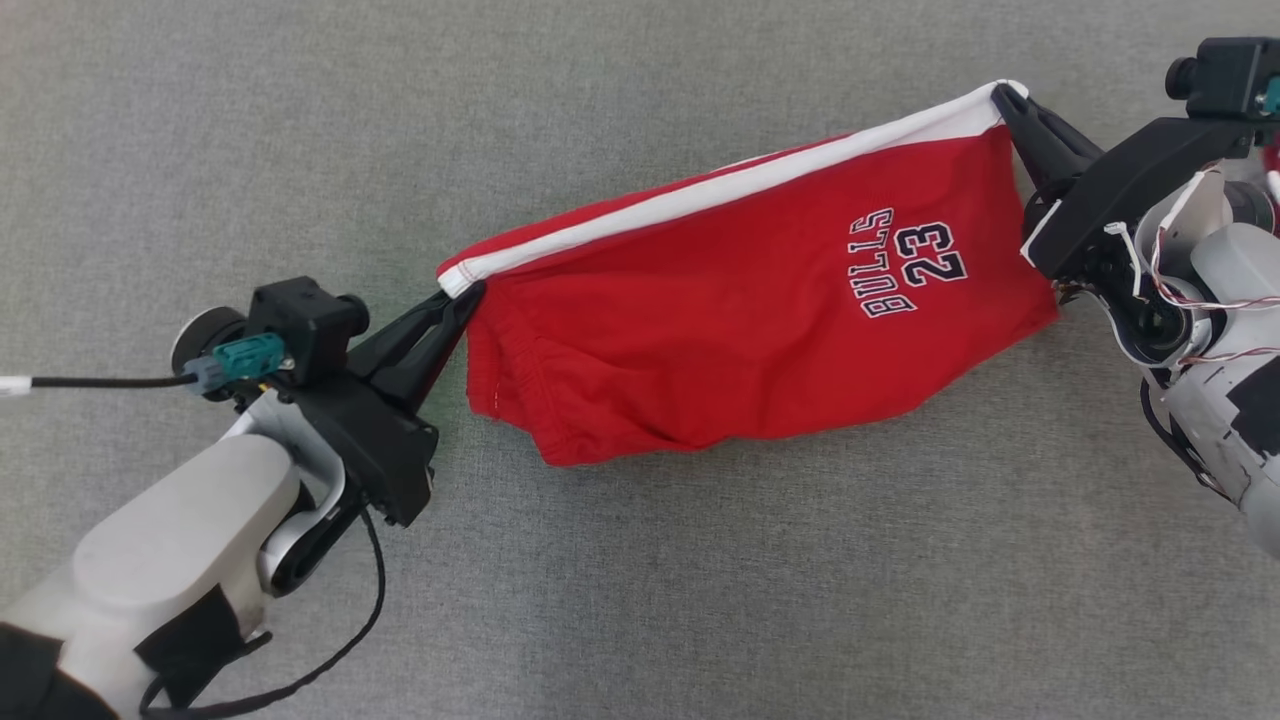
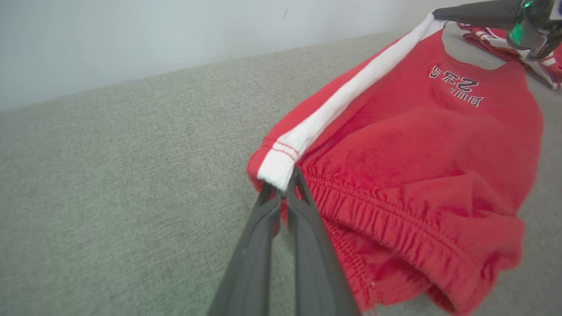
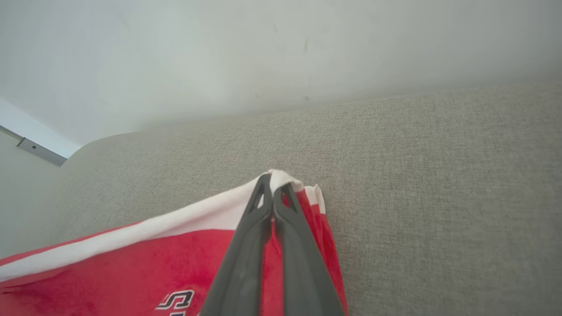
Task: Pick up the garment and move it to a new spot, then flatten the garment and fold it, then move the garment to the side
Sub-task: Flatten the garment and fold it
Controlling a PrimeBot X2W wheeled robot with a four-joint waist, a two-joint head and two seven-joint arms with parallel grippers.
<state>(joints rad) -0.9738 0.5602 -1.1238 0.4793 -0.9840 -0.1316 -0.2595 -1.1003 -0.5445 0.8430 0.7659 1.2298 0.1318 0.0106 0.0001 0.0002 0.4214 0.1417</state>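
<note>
Grey surface (image 1: 640, 600): shorts (image 1: 760, 340) stretched just above it, low edge seemingly touching it. Left tool (image 1: 463, 293) clenched on waistband corner, right tool (image 1: 1001, 93) clenched on hem corner, both above surface. You likely have pick-up done; flattening, fold, side move remain.

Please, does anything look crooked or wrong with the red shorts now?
Nothing looks damaged. The red shorts are stretched askew: the right gripper pinches one end of the white stripe farther up the head view than the left gripper does. The elastic waistband is bunched, not flat.
</note>
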